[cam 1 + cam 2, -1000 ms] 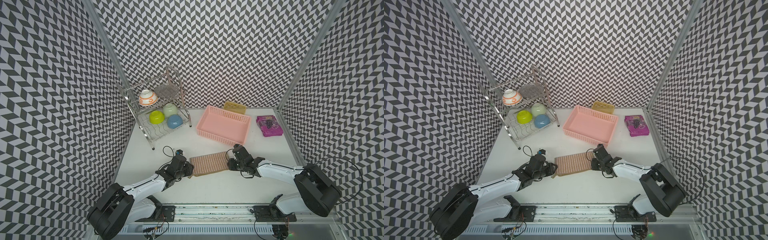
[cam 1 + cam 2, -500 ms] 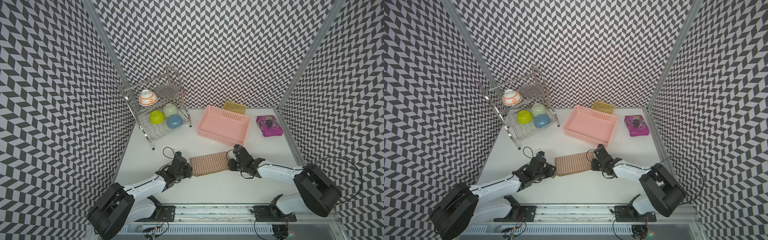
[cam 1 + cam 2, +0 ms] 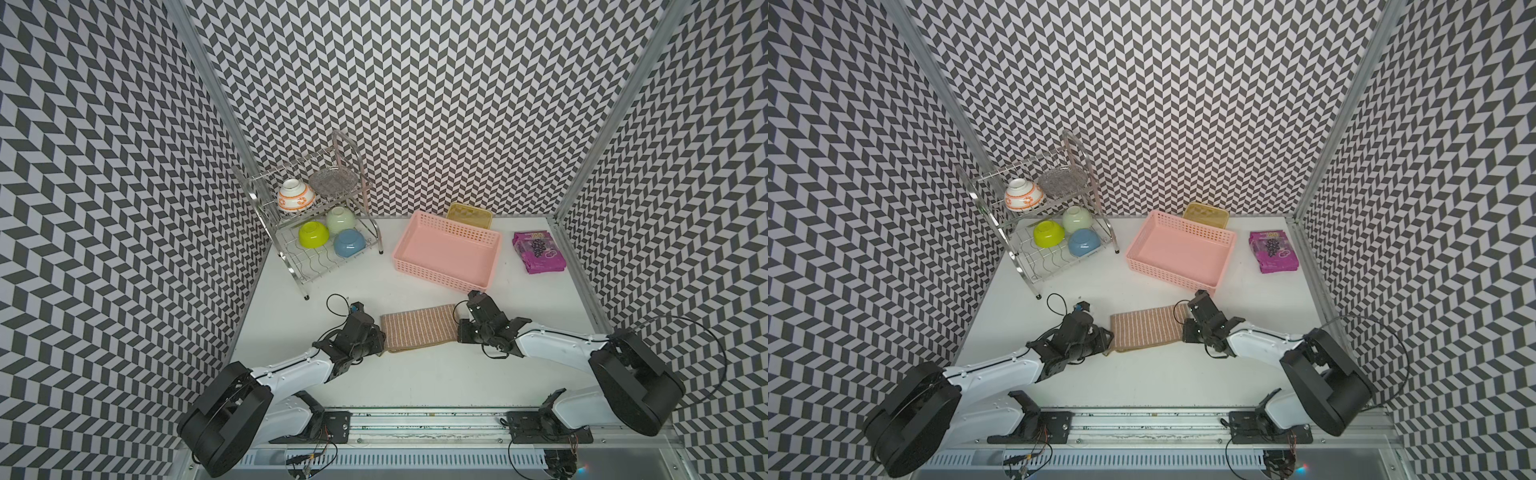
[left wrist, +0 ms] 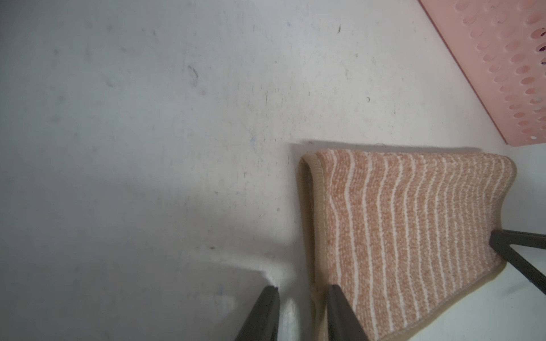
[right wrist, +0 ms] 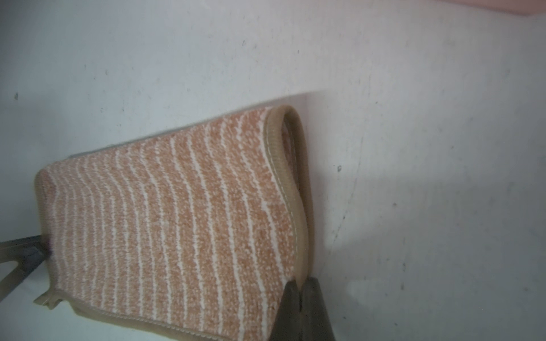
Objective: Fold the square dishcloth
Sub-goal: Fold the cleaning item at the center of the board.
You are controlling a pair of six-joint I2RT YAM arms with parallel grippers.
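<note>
The square dishcloth point(image 3: 417, 328) point(image 3: 1148, 328) lies folded double on the white table, a tan striped rectangle between my two grippers. My left gripper point(image 3: 380, 337) point(image 4: 302, 292) is at its left end and stands open: one finger rests over the cloth point(image 4: 407, 230), the other is on the bare table, and the hemmed edge lies in the gap. At the cloth's right end my right gripper point(image 3: 459, 328) point(image 5: 301, 288) is shut on the hem of the cloth point(image 5: 177, 221).
A pink basket point(image 3: 446, 253) stands just behind the cloth and close to my right wrist. A wire dish rack point(image 3: 291, 266) with bowls is at the back left. A purple packet point(image 3: 538, 251) lies at the back right, and a yellow tray point(image 3: 469, 214) sits behind the basket.
My right gripper's jaws have closed on the cloth's right edge. The left gripper and the cloth have stayed where they were.
</note>
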